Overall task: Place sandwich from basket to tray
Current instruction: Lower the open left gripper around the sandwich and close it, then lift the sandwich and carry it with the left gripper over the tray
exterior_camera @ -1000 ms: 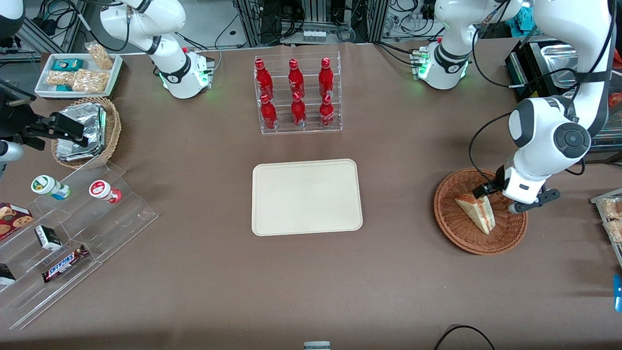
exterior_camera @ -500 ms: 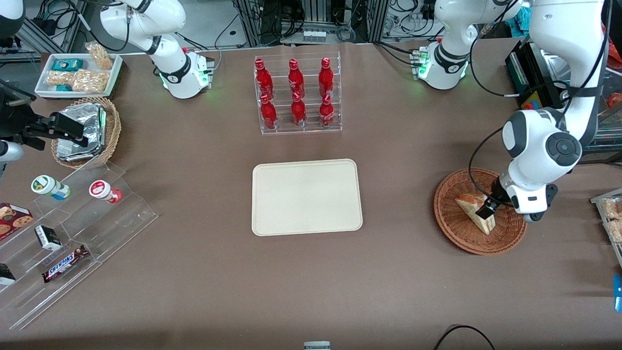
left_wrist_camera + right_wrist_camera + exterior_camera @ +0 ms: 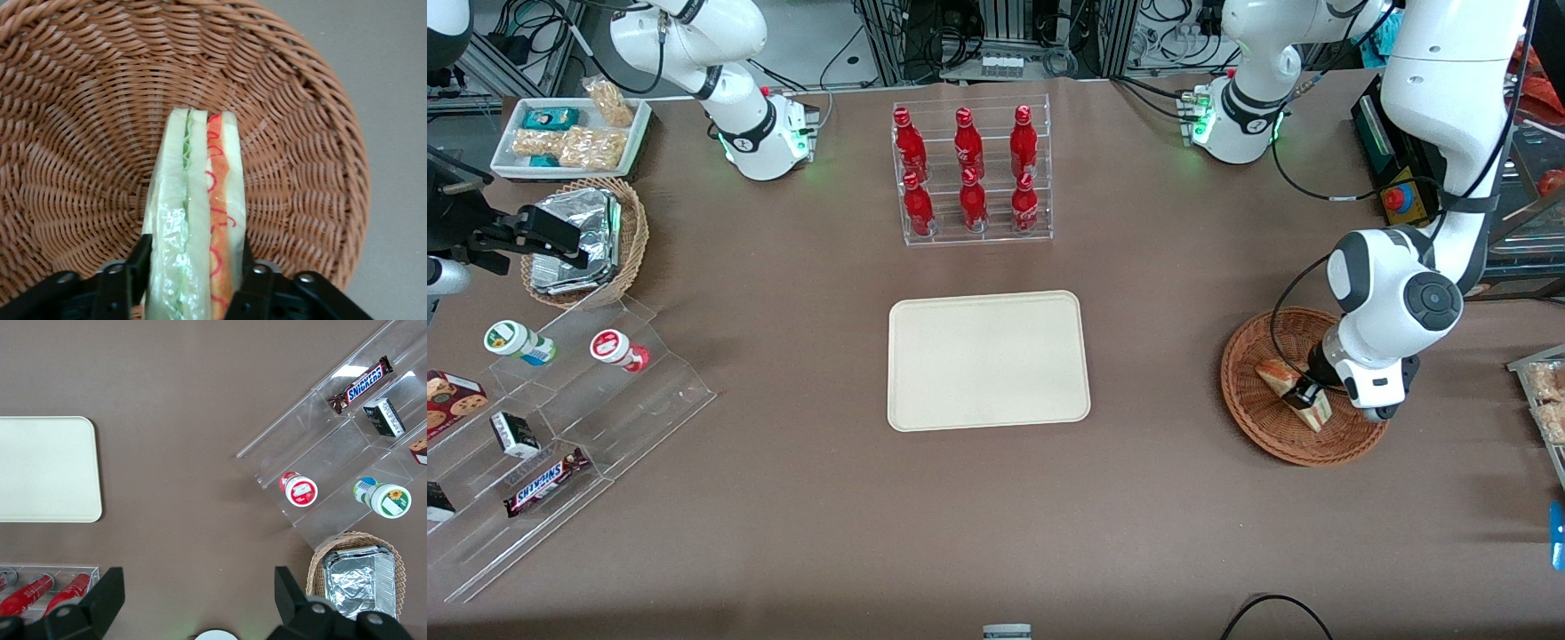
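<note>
Brown surface point(image 3: 783, 498), carrying all items. Cream rectangular tray point(image 3: 988, 361), lying flat at mid-surface, nearer the front camera than the clear rack of red bottles point(image 3: 970, 171); nothing rests on it. Stepped clear display stand point(image 3: 560, 427) toward the parked arm's end, bearing small cups, boxes and a Snickers bar point(image 3: 545, 481); just beside it, farther from the camera, a tan wicker basket holding a foil packet point(image 3: 578, 238), and a white tray of snack bags point(image 3: 569, 135).

Reddish-brown woven basket point(image 3: 1303, 387), toward the working arm's end of the surface, well apart from the tray. Left arm bent down over it, the gripper point(image 3: 1303, 391) lowered inside the basket's rim. Sandwich point(image 3: 198, 220), a pale bread wedge with green and red filling layers along its cut edge, standing on the basket floor with that edge facing the wrist camera. In the wrist view the black fingers point(image 3: 248, 273) sit one on each flat bread face, pinching the sandwich between them; the sandwich remains inside the basket.
</note>
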Tool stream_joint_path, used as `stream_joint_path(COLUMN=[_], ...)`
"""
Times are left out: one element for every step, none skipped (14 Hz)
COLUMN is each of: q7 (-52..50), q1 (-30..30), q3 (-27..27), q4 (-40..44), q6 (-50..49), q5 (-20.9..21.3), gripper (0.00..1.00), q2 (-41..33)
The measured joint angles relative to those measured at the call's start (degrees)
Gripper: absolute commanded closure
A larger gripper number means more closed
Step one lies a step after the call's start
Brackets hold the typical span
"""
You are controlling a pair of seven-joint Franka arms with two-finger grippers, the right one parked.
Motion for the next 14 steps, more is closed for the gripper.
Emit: stream_joint_path(q7=[0.13,0.66,1.66,3.42,5.61,8.41,12.66,16.87,19.78,21.07,21.20,20.88,19.80,17.95], q1=[-0.57,-1.37,-2.14,-3.10,-4.50,-6.22,-8.26,-10.31,-12.40,-14.63,-17.05,-19.61,-22.10,-24.55], q3=[-0.11,-0.27,-0.40,-0.52,-0.61,-0.69,-0.83,-1.01,-1.25,-1.59,-1.91,-2.12,-2.24,-2.34], q4=[0.36,0.90,1.64,2.68,4.03,5.66,7.91,10.46,13.10,15.70,18.05,20.24,22.36,24.61], q6=[-0.81,-3.01,-6.14,-9.85,-13.53,-17.44,-22.20,-26.47,-29.79,-31.93,-32.83,-32.99,-32.99,-32.97], q5=[0.21,1.00,2.27,3.10,3.52,3.78,3.81,3.75,3.27,2.12,0.72,-0.46,-1.28,-1.71], gripper=[0.92,0.92,0.92,0.92,0.90,0.88,0.87,0.87,0.88,0.89,0.89,0.89,0.89,0.89], q2=[-0.24,-0.73,-1.55,-2.65,-3.75,-4.57,-5.02,-4.96,-4.42,-3.35,-1.84,0.03,2.11,4.43])
